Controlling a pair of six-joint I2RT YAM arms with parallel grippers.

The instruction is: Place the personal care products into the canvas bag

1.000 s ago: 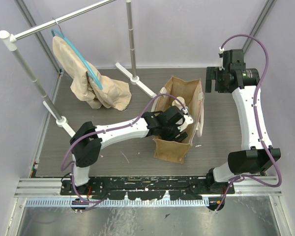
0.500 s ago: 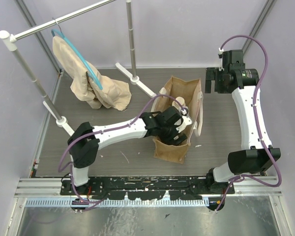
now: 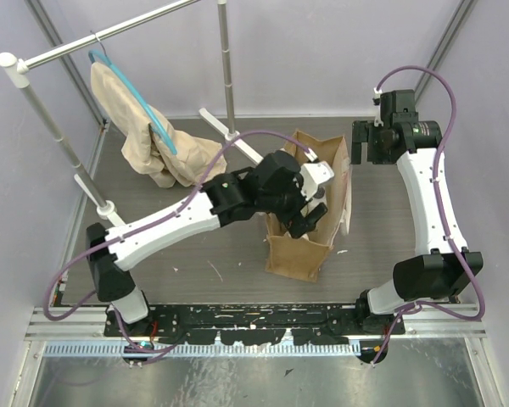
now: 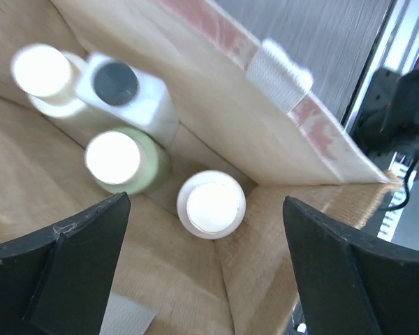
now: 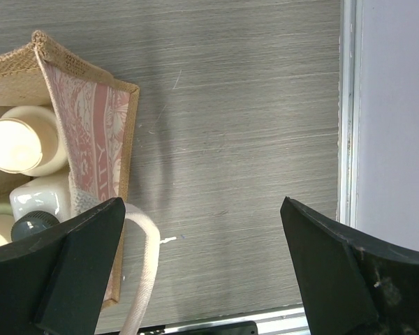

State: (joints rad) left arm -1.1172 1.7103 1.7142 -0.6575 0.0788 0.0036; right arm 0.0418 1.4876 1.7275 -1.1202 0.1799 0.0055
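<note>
Holds left pincer [image 4: 206, 209] spread and empty above the canvas bag [image 3: 301, 250], seemingly done with all four bottles [image 4: 129, 98] upright inside, and parks right pincer [image 5: 202, 206], also apart, out of the way over right-hand surface [image 5: 251, 105].

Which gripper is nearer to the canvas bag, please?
Left. The left gripper hangs over the open canvas bag; the right gripper is apart, past its far right corner.
</note>
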